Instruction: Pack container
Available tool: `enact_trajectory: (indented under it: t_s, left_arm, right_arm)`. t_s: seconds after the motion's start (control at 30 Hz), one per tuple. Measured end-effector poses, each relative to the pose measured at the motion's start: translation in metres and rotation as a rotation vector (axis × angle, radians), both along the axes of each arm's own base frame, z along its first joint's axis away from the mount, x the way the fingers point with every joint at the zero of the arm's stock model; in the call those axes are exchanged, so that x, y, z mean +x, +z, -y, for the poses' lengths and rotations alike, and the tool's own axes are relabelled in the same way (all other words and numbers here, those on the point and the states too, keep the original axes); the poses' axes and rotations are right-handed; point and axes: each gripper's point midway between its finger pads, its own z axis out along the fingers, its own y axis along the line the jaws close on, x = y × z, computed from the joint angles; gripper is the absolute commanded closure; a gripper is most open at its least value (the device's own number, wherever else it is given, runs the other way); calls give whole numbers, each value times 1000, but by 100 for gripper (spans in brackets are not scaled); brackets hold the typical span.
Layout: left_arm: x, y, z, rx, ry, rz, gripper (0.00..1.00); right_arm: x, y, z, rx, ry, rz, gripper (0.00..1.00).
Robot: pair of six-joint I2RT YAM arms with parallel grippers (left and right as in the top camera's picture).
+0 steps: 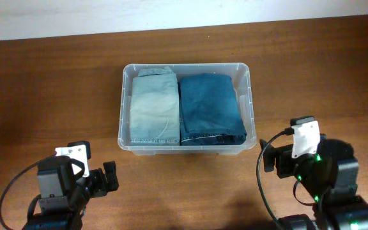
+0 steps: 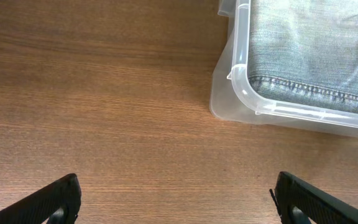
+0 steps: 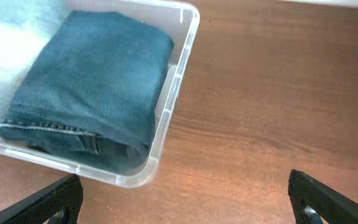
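Note:
The clear plastic container (image 1: 250, 102) stands at the middle of the wooden table. Inside lie folded light-blue jeans (image 1: 153, 105) on the left and folded dark-blue jeans (image 1: 209, 108) on the right. My left gripper (image 1: 107, 177) is open and empty, in front of the container's left corner (image 2: 238, 93). My right gripper (image 1: 268, 156) is open and empty, in front of its right corner (image 3: 160, 155). The light jeans (image 2: 316, 50) show in the left wrist view, the dark jeans (image 3: 92, 81) in the right wrist view. The container's base label is hidden under the jeans.
The wooden table (image 1: 56, 96) runs to a pale wall strip (image 1: 171, 13) at the back. Black cables trail from both arms near the front edge.

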Motion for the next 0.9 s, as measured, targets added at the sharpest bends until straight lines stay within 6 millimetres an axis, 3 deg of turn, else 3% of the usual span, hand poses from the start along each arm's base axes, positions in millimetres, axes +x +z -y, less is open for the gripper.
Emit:
enact_trajectory:
  t_s: [0.13, 0.27, 0.43, 0.57, 0.7, 0.9]
  left_arm:
    - [0, 0, 0, 0, 0, -2, 0]
    - [-1, -1, 0, 0, 0, -8, 1]
    - [-1, -1, 0, 0, 0, -6, 1]
    - [-1, -1, 0, 0, 0, -6, 0]
    - [-1, -1, 0, 0, 0, -6, 1]
    - [-1, -1, 0, 0, 0, -6, 1]
  right_arm:
    - [-1, 11, 1, 2, 4, 223, 2]
    - [2, -6, 0, 9, 6, 447, 2]
    - [13, -9, 0, 22, 0, 688, 2]
    - [22, -50, 5, 9, -27, 628, 2]
    - [21, -74, 7, 0, -42, 531, 2]
    - [22, -75, 8, -3, -46, 526, 2]
